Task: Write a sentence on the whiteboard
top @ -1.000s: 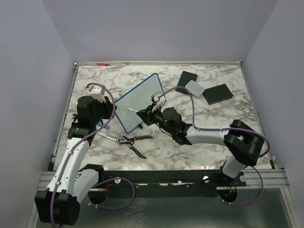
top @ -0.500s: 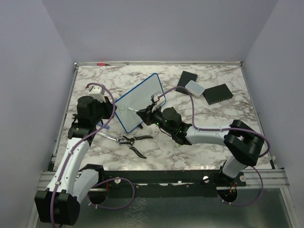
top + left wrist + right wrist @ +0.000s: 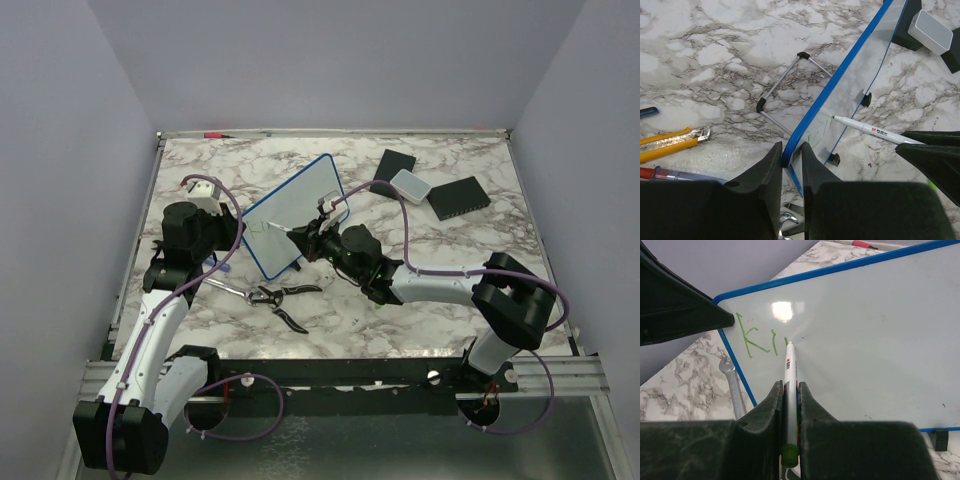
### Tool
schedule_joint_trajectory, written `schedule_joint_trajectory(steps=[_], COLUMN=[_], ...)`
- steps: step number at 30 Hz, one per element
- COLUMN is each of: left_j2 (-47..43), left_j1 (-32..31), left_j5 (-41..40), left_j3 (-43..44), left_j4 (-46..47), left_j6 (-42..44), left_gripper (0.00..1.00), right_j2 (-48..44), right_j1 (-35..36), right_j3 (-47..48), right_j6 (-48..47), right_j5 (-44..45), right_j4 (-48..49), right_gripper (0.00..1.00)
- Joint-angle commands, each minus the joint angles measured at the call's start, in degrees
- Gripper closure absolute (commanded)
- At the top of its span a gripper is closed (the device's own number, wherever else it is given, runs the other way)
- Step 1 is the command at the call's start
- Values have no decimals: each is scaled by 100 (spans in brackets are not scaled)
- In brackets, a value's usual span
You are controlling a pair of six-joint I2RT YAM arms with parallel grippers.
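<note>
Nearest, pliers (image 3: 281, 296) lie at 6 o'clock of the whiteboard (image 3: 875, 325), which stands tilted on a wire stand just left of the table's middle. Left gripper (image 3: 792, 150) pinches its blue upper left corner. Right gripper (image 3: 789, 390) is clamped on a white marker (image 3: 789, 371), tip touching the board beside the sentence (image 3: 757, 340), so far a green "Ki". The marker's print is too small to read. Black pads (image 3: 458, 197) lie at 2 o'clock. Since a second ago the right wrist has edged slightly toward 11 o'clock
</note>
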Motion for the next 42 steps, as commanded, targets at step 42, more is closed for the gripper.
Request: schedule_joint_trajectory(steps=[42], left_j2=[-71], left_j1=[-39], left_j5=[-199], left_j3=[4], left_j4=[-111], left_j6=[94], left_gripper=[85], right_j2=[-614], right_j1=[141], right_j3=[-325], right_j6=[-19], right_j5=[219], right_j4=[189], right_gripper=[99])
